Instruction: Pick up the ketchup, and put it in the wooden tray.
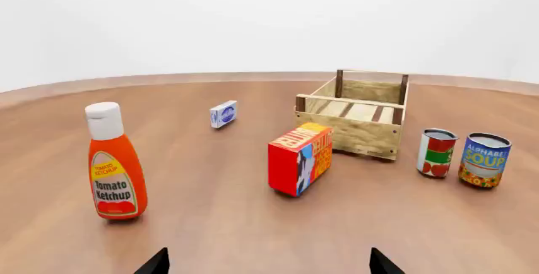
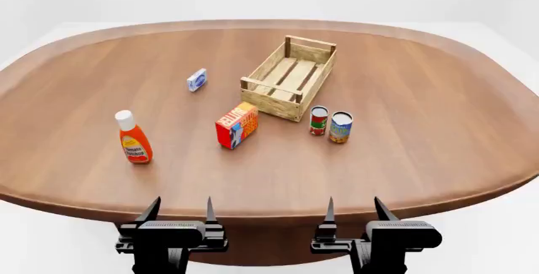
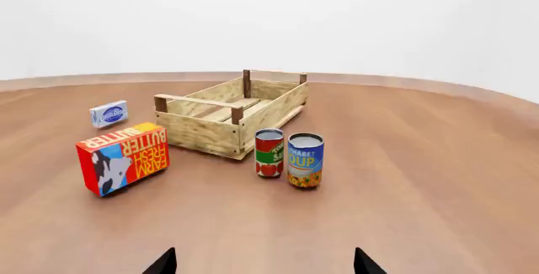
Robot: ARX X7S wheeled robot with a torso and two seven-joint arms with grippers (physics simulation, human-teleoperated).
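The ketchup (image 2: 133,138) was seen upright near the tabletop's (image 2: 438,97) left front edge, well apart from the tray (image 2: 291,77), which lay toward the middle with nothing in it. Both the left tool (image 2: 178,213) and the right tool (image 2: 353,211) were held spread, off the front edge, gripping nothing. The bottle was judged light, smooth and somewhat yielding, and easily tipped, being tall and slim; a hold across the body at the label, below the cap, was judged safest.
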